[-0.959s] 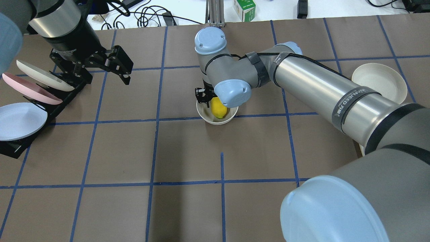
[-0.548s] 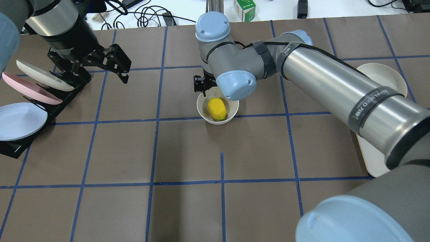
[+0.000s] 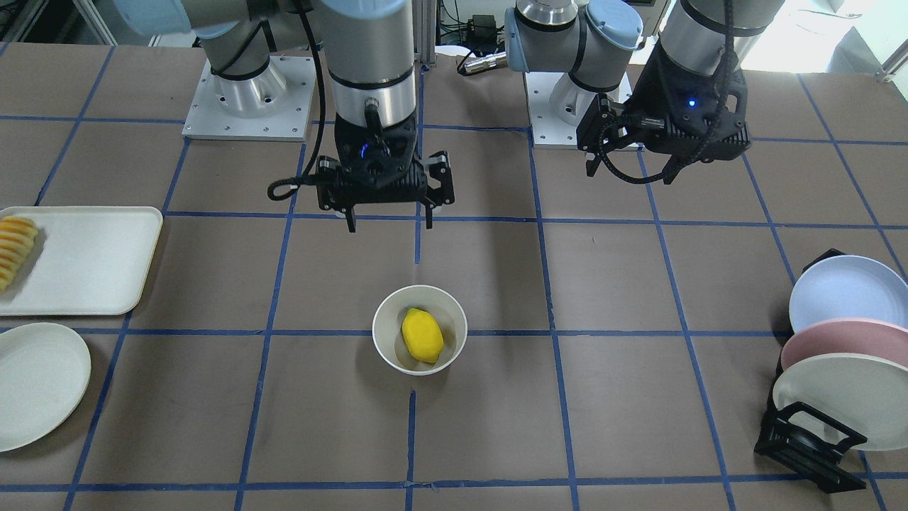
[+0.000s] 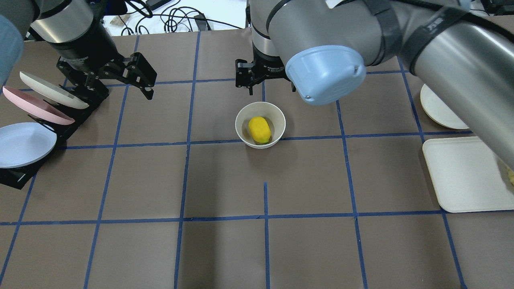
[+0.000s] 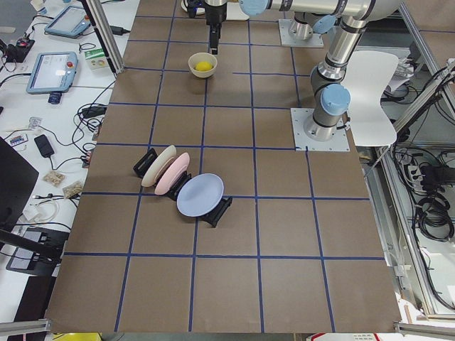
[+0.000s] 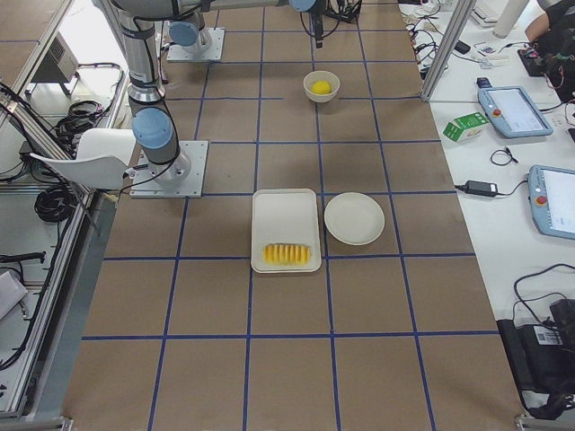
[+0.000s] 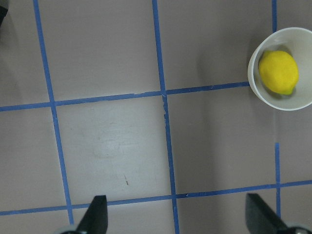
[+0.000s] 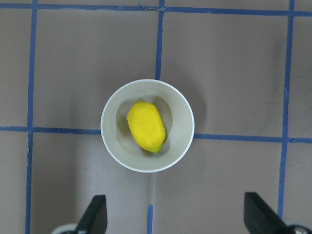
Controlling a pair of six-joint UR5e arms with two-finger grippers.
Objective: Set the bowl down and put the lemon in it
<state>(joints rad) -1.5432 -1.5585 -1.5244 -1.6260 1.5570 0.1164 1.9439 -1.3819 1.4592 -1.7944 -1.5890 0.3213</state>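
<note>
The off-white bowl (image 4: 241, 120) stands upright near the table's middle, with the yellow lemon (image 4: 259, 129) lying inside it. Both show in the front view, bowl (image 3: 383, 333) and lemon (image 3: 422, 335), and in the right wrist view, bowl (image 8: 114, 146) and lemon (image 8: 146, 126). My right gripper (image 3: 390, 221) is open and empty, raised above the table beyond the bowl. My left gripper (image 4: 116, 90) is open and empty, hanging high by the plate rack. In the left wrist view the bowl (image 7: 256, 90) and lemon (image 7: 278, 72) sit at the upper right.
A black rack (image 4: 18, 176) with several upright plates stands at the left edge. A white tray (image 4: 461, 176) holding a ridged bread roll and a flat off-white plate (image 3: 39, 383) lie at the right side.
My right gripper has lifted off the lemon and drawn up and away from the bowl, leaving the lemon lying in it. The left arm has barely moved.
</note>
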